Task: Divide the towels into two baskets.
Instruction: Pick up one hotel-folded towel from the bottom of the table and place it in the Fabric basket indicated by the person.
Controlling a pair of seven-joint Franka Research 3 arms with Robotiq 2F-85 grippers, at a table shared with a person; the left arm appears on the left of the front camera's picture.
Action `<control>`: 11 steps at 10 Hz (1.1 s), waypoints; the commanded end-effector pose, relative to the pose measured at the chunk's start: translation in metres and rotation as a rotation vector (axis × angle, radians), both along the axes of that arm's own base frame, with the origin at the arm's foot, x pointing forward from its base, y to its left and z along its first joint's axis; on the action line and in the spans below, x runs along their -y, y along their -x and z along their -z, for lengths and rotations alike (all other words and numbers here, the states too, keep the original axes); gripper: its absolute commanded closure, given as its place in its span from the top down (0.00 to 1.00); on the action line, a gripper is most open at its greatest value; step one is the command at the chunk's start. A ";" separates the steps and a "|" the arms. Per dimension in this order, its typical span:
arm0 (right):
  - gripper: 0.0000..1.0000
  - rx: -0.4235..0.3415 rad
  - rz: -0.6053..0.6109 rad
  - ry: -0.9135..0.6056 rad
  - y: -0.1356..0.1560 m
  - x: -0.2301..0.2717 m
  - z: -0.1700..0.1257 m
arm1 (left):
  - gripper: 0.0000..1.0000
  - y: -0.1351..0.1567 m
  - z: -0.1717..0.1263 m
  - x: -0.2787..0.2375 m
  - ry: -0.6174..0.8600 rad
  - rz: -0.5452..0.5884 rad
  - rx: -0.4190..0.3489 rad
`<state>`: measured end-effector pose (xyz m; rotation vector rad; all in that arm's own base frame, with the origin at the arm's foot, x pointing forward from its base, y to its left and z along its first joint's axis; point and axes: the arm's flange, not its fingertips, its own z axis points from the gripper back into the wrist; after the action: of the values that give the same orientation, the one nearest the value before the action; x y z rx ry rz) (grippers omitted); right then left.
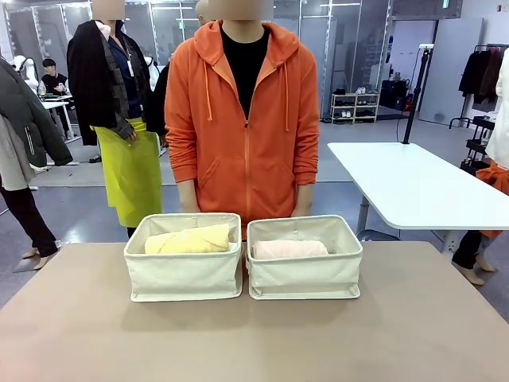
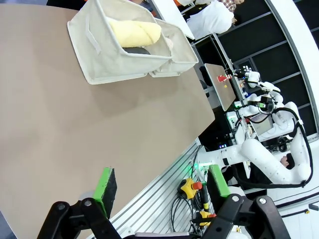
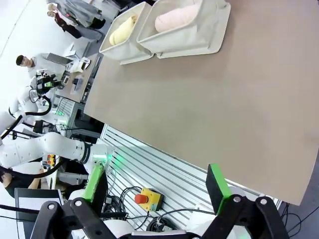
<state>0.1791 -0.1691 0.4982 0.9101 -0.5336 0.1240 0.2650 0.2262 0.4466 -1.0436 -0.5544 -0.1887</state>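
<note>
1. The two baskets, left basket and right basket, look like matt cream canvas, soft-walled with a stitched, folded rim.
2. The yellow towel and pink towel are soft, napped cloth, not shiny.
3. The table has a smooth, matt tan top.
4. Ribbed silvery metal rails run below the table's near edge.
5. The person's orange hoodie is matt knit cloth.

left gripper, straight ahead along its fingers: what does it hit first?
Probably the bare table. The left gripper is open and empty, pointing over the table's near edge; the basket with the yellow towel lies farther along. Depth is unclear.
</note>
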 end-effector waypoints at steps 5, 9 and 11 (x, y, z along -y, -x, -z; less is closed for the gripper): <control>1.00 -0.004 0.000 -0.016 -0.003 -0.003 -0.002 | 0.93 0.003 -0.005 0.001 0.020 -0.005 0.000; 1.00 -0.004 0.000 -0.016 -0.003 -0.003 -0.002 | 0.93 0.003 -0.005 0.001 0.020 -0.005 0.000; 1.00 -0.004 0.000 -0.016 -0.003 -0.003 -0.002 | 0.93 0.003 -0.005 0.001 0.020 -0.005 0.000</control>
<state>0.1802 -0.1686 0.4975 0.9121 -0.5297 0.1252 0.2650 0.2262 0.4466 -1.0436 -0.5544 -0.1887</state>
